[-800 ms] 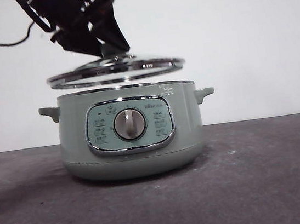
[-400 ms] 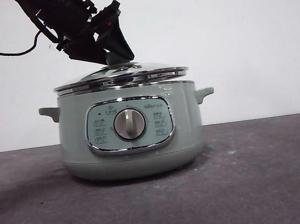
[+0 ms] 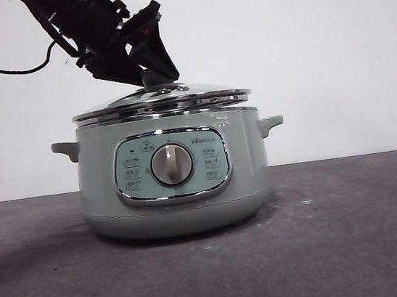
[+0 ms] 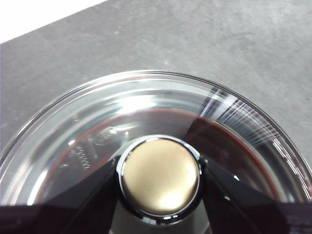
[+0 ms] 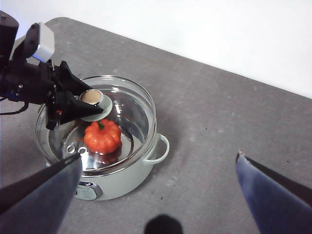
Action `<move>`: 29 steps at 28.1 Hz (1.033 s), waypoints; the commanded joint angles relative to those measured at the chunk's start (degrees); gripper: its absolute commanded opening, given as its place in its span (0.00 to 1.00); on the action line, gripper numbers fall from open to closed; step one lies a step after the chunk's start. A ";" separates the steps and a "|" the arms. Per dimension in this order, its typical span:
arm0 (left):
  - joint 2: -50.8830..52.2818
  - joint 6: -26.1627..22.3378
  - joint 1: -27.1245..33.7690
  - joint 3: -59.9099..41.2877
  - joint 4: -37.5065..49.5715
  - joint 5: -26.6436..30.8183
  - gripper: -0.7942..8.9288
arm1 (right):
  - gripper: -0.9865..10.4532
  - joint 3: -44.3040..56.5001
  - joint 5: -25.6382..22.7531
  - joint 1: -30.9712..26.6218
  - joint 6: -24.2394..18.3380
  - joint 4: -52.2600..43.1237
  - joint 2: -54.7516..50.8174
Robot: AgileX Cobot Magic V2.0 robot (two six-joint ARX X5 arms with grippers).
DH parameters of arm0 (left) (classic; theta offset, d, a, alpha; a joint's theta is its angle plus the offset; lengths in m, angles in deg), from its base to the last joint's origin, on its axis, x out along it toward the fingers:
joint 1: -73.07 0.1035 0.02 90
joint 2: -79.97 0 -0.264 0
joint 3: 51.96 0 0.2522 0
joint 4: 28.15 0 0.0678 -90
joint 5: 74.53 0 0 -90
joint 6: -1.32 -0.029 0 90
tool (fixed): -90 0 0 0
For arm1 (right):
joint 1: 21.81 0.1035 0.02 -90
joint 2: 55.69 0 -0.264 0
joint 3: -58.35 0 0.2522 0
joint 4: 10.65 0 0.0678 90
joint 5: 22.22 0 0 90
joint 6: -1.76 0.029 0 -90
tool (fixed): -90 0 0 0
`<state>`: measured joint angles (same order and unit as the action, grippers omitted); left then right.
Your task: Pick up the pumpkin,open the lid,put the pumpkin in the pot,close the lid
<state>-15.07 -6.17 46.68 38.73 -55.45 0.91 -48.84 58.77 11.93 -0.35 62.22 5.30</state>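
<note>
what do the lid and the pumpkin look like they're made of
The lid: clear glass, since the pumpkin shows through it, with a shiny chrome-looking rim and knob top. The pumpkin: glossy orange, probably plastic, with a dark green stem.

Left gripper (image 3: 150, 73) tilted, jaws clamped either side of the lid's knob (image 4: 160, 176). Right gripper (image 5: 158, 195) raised, jaws spread wide.

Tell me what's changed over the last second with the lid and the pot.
The left gripper has lowered the lid from a clear gap above the pot down onto its rim, settling slightly toward the right handle side. It is still clamped on the lid's knob. The pot has not moved, the pumpkin sits inside it, and the right gripper waits open, off to the side.
</note>
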 commanded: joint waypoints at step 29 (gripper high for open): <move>-1.95 -0.02 -0.52 0.39 -3.67 1.40 0.60 | 0.58 0.11 5.62 0.13 0.74 5.44 0.13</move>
<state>-16.86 -6.17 46.16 39.43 -58.01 2.24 -48.84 63.79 11.93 -0.32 67.75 5.33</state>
